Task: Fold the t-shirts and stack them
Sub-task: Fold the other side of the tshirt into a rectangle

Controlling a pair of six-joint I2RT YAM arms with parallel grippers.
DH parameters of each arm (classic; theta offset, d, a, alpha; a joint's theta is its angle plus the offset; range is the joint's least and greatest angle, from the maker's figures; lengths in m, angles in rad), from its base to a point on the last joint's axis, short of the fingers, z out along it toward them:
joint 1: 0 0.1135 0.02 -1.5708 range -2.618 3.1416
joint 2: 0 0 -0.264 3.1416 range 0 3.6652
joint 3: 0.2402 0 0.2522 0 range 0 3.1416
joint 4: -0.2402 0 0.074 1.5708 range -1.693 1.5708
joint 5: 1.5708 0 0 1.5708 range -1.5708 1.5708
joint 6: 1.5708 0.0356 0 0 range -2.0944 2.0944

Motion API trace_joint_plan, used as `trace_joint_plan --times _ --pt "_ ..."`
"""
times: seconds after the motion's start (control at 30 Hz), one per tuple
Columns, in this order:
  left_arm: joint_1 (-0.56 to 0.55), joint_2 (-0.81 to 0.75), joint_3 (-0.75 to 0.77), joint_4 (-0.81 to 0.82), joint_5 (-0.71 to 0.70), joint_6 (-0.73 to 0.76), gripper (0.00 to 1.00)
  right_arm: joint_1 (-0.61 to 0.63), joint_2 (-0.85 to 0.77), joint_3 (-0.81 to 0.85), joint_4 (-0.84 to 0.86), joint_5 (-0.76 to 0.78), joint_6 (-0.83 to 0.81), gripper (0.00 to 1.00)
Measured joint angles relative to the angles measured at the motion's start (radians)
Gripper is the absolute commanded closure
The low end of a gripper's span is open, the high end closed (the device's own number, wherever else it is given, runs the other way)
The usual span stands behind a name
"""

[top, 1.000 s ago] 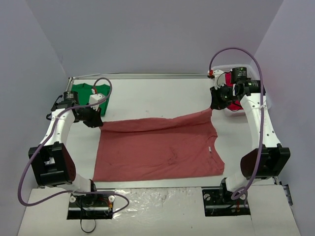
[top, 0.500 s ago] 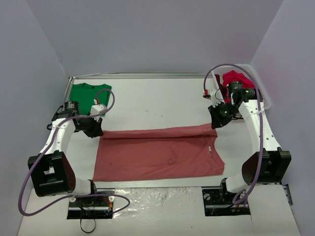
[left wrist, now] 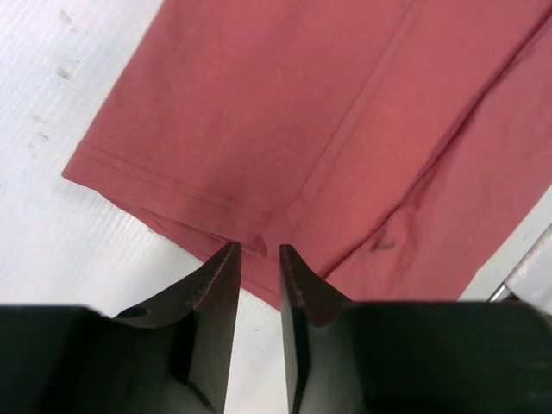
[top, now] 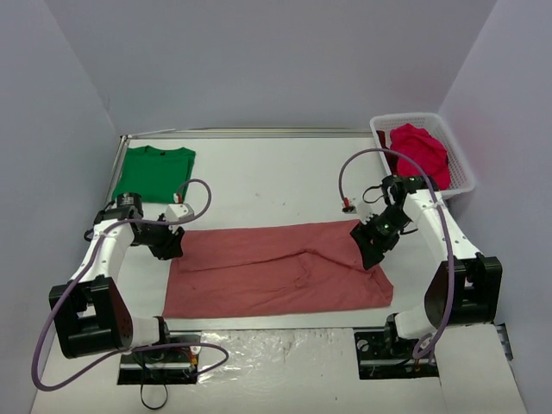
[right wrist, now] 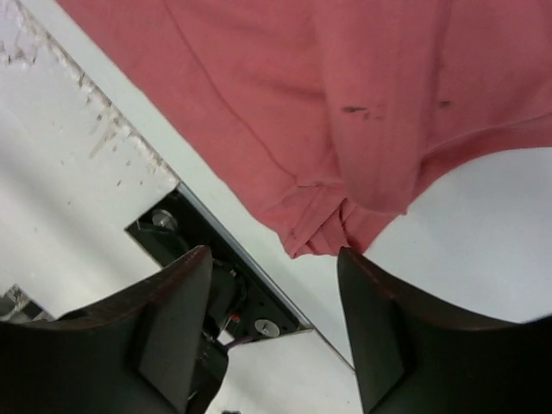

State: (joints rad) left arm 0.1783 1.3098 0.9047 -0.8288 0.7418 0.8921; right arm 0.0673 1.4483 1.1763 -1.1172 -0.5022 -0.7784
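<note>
Salmon-pink t-shirt (top: 276, 272) lies folded lengthwise at centre frame on the worktop (top: 259, 181). Right tool (top: 371, 249) hangs released, while the left tool (left wrist: 260, 252) sits at the hem, its grip unclear. Next, probably, both regrasp for a crosswise fold.

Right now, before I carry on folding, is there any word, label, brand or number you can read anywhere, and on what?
None: no text can be read in any view.
The salmon t-shirt, green t-shirt, crimson t-shirt and white basket show no print.
The dark specks on the salmon t-shirt are marks, not letters.
</note>
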Motion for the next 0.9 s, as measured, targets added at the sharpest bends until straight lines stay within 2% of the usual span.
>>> trace_joint_plan --times 0.17,0.33,0.5,0.7,0.9 --pt "0.0 -0.003 0.031 -0.1 -0.011 0.092 0.69 0.016 0.03 -0.019 -0.016 0.005 -0.028 0.4" --pt "0.0 -0.003 0.104 -0.123 -0.03 0.1 0.68 0.016 0.054 0.103 -0.018 0.006 -0.035 0.39" --pt "0.0 0.002 0.115 -0.067 -0.032 -0.011 0.68 0.013 0.146 0.204 -0.014 -0.042 -0.044 0.41" --pt "0.001 0.071 0.146 0.013 -0.013 -0.213 0.68 0.013 0.378 0.234 0.015 -0.113 -0.063 0.44" --pt "0.002 0.077 0.146 0.034 0.014 -0.304 0.68 0.013 0.56 0.306 0.03 -0.168 -0.084 0.44"
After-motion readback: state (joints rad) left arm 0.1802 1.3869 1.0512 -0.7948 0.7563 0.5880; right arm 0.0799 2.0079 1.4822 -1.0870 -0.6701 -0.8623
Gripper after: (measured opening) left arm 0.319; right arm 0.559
